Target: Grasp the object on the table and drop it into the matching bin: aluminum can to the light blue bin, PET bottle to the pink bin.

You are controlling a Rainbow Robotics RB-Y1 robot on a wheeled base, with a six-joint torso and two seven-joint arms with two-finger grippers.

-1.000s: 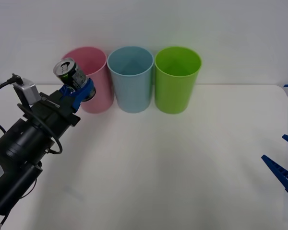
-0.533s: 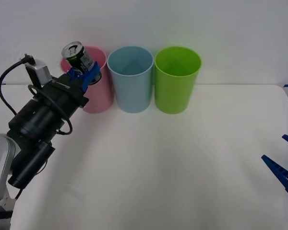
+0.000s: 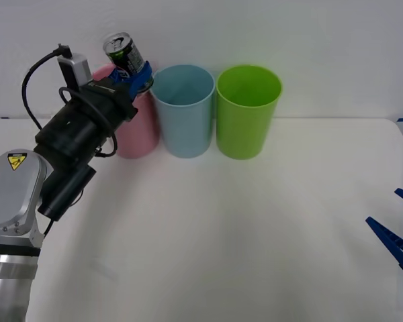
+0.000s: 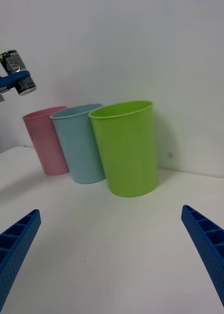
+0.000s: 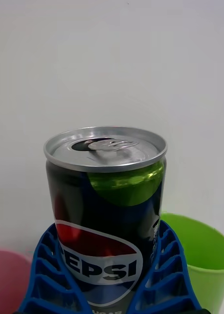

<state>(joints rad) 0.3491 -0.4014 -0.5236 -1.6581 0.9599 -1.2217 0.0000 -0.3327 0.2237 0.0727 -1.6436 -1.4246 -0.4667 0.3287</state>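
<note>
The left gripper (image 3: 136, 75) is clamped on the aluminum can (image 3: 124, 54), holding it in the air above the rim of the pink bin (image 3: 138, 131), close to the rim of the light blue bin (image 3: 183, 111). The can tilts a little, its pull-tab top uppermost; its body is dark with a green patch and a Pepsi mark, and the blue ribbed fingers (image 5: 45, 274) press its lower sides. Three smooth, tapered plastic bins stand touching in a row along the far edge of the white counter (image 3: 242, 235), against a plain wall: pink, light blue, then a lime green bin (image 3: 247, 111). All of them are open at their round rims. The right gripper (image 3: 397, 235) waits low at the counter's right edge, its fingers spread wide apart. Between it and the bins the counter is flat, bare surface.
</note>
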